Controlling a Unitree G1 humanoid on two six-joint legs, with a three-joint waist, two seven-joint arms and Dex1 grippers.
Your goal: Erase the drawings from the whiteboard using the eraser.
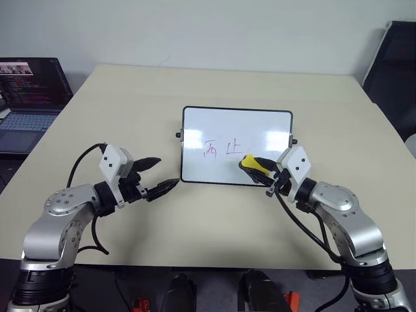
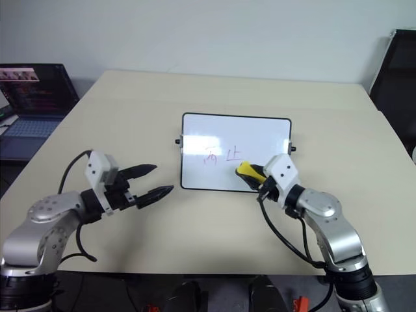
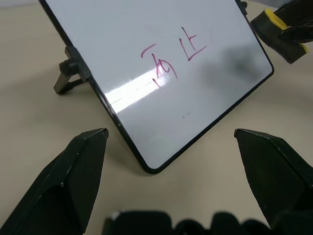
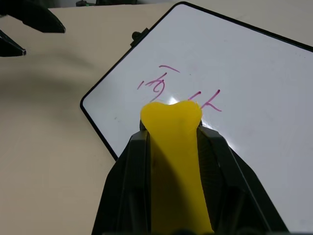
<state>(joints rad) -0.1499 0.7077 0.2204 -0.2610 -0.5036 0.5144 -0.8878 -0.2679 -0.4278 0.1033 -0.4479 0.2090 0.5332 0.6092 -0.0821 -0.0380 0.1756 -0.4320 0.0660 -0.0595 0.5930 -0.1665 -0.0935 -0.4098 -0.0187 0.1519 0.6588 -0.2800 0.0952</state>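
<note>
Both grippers sat nearest us: left gripper (image 1: 158,177) empty, fingers spread, off the whiteboard's (image 1: 237,130) left edge; right gripper (image 1: 259,170) clamped on the eraser (image 1: 253,162), at the board's lower right. We saw the drawings (image 1: 224,149) just left of the eraser, mid-table, right arm nearer.

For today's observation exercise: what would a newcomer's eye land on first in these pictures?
First the bright yellow eraser, clamped in the right gripper at the whiteboard's near right corner. Then the two reddish drawings mid-board. The left gripper waits open off the board's near left corner; a laptop sits far left.
</note>
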